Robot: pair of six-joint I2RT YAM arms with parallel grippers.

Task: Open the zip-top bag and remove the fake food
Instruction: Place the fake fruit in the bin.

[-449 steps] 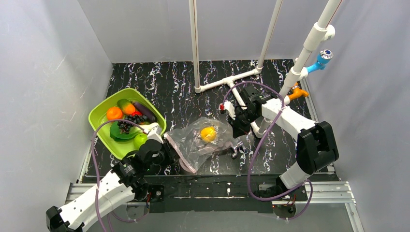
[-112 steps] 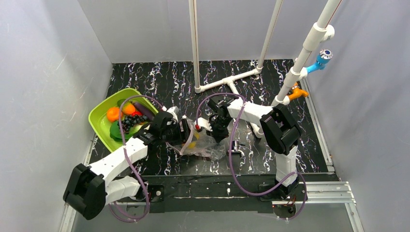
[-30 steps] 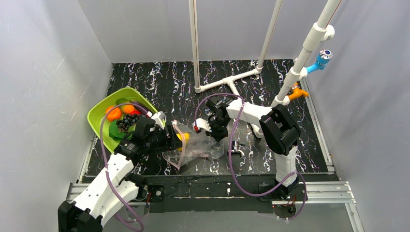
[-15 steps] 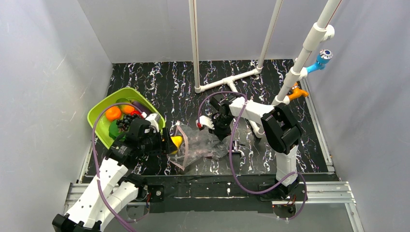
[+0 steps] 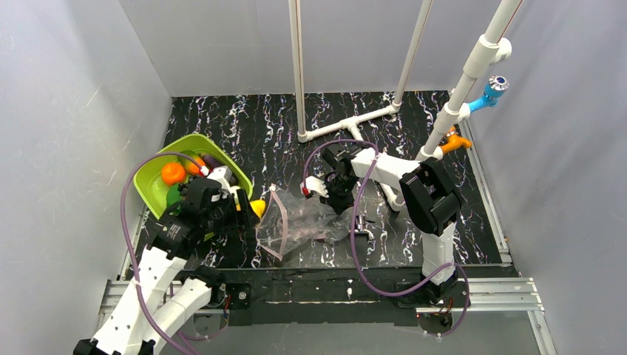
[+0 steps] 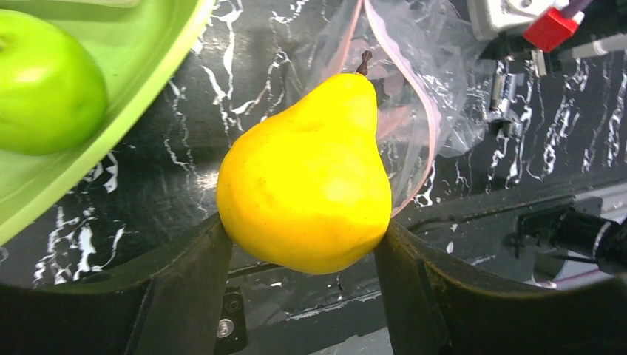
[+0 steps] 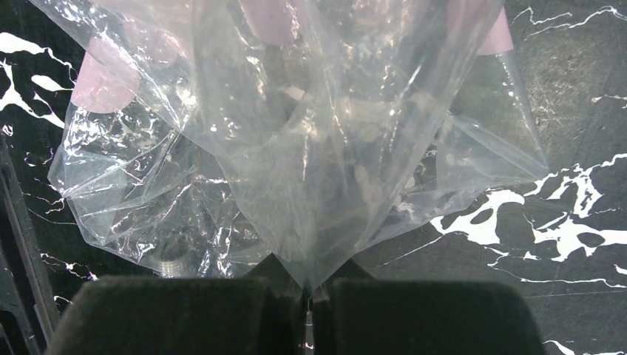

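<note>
Top view: the left end effector (image 5: 253, 209) grips a yellow plastic toy pear (image 5: 258, 206), held between the lime-green plastic tray (image 5: 150, 191) on its left and the clear crinkly zip-top bag (image 5: 299, 222) on its right. The pear is outside the bag. The bag lies crumpled on the black marbled counter (image 5: 251, 126), mouth toward the left. The right end effector (image 5: 334, 196) is closed on the bag's far right part. An orange toy fruit (image 5: 173, 173) sits in the tray.

Left wrist view: two dark fingers (image 6: 185, 281) press on either side of the pear (image 6: 307, 177), its stem pointing away. Beyond it the bag's pinkish zip strip (image 6: 403, 81) curves around the open mouth. A green toy apple (image 6: 44, 81) lies in the tray at left.

Right wrist view: the right end effector (image 7: 314, 292) is shut tight, pinching a fold of the bag (image 7: 296, 148), which fans out over the counter.
</note>
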